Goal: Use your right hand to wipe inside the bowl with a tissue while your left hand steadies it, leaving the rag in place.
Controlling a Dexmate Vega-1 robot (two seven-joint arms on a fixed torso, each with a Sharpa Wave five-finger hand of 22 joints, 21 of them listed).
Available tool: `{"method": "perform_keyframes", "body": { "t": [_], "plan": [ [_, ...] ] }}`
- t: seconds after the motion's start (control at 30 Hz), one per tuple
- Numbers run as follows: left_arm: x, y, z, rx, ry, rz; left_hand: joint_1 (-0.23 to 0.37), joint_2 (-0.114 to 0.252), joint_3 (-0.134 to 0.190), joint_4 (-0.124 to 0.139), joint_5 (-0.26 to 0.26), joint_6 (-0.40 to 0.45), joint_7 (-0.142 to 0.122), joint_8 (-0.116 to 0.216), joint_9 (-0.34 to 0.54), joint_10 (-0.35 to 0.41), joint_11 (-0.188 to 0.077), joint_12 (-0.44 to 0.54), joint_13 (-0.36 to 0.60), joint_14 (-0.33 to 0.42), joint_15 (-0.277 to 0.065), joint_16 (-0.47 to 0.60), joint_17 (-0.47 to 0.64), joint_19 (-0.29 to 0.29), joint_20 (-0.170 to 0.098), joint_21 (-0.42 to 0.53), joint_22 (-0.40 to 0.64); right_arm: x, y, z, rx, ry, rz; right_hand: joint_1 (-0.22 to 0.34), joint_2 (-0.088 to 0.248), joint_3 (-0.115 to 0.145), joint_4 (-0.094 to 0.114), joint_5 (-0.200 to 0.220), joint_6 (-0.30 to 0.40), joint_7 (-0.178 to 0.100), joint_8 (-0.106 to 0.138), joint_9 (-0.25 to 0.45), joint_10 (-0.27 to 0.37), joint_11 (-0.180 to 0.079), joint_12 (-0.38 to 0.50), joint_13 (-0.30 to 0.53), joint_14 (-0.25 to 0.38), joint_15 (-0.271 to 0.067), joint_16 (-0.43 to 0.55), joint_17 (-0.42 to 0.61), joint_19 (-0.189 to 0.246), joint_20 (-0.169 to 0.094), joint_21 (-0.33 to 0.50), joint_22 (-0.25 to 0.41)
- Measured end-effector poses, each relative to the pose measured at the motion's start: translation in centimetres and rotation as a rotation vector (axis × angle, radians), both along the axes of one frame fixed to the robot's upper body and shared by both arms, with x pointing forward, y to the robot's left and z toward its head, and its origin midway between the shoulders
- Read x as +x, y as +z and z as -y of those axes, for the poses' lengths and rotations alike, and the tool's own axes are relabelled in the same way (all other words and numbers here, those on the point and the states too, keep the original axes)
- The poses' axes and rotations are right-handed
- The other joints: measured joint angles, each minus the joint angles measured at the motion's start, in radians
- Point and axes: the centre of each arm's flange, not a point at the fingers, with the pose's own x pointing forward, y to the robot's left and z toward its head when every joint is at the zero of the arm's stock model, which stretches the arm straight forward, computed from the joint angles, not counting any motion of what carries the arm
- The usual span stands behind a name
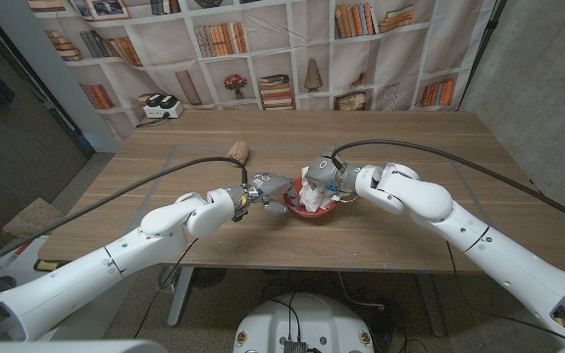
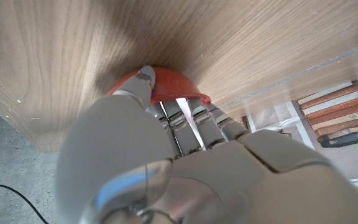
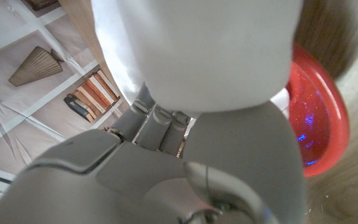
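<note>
Wiping one red bowl (image 1: 312, 208) at the desk (image 1: 165, 167) centre, white tissue (image 1: 312, 194) inside.
Head view: right hand (image 1: 324, 177) presses the tissue, fingers clamped on it; left hand (image 1: 266, 188) grips the rim. Left wrist view: fingers (image 2: 191, 121) curl against the bowl's (image 2: 166, 84) wall. Right wrist view: bowl (image 3: 319, 112) glossy inside.

The bowl (image 1: 307, 208) is small, round and red, standing upright near the middle of the wooden table, toward its front edge. Its inside looks glossy in the right wrist view (image 3: 319, 118); its outer wall shows in the left wrist view (image 2: 169, 84). A crumpled white tissue (image 1: 313, 196) sits inside it, bunched up and rising above the rim.
</note>
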Motion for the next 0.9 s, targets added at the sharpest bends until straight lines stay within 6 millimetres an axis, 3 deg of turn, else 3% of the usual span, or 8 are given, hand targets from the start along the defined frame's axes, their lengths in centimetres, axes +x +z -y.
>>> {"method": "perform_keyframes", "body": {
  "t": [0.47, 0.9],
  "plan": [
    [0.1, 0.1, 0.3, 0.009, 0.001, 0.004, 0.000, 0.000, 0.003, -0.003, 0.000, 0.000, 0.000, 0.029, 0.000, 0.000, 0.000, 0.000, 0.000, -0.001, -0.001, -0.002, 0.000, -0.004, -0.004, 0.002, 0.001, -0.5, 0.7, -0.6, 0.012, -0.034, -0.169, -0.016, -0.001, 0.012, 0.001, -0.001, 0.000, 0.000, 0.000, -0.001, 0.000, 0.000, 0.004, 0.004, -0.017, -0.003, -0.008, 0.000, -0.005, 0.005, -0.007, 0.003],
    [0.0, 0.2, 0.4, 0.010, 0.009, 0.004, -0.004, -0.004, 0.008, -0.006, 0.000, 0.000, 0.000, 0.031, 0.000, 0.000, 0.000, 0.000, 0.000, 0.005, 0.004, -0.002, 0.000, -0.007, 0.000, 0.005, 0.001, -0.9, 0.8, -0.9, 0.020, 0.038, -0.024, -0.026, -0.009, 0.016, -0.002, -0.004, 0.005, -0.005, 0.000, 0.000, 0.005, -0.005, -0.019, -0.011, -0.017, -0.003, -0.008, 0.003, -0.014, 0.007, -0.003, 0.012]
  ]
}}
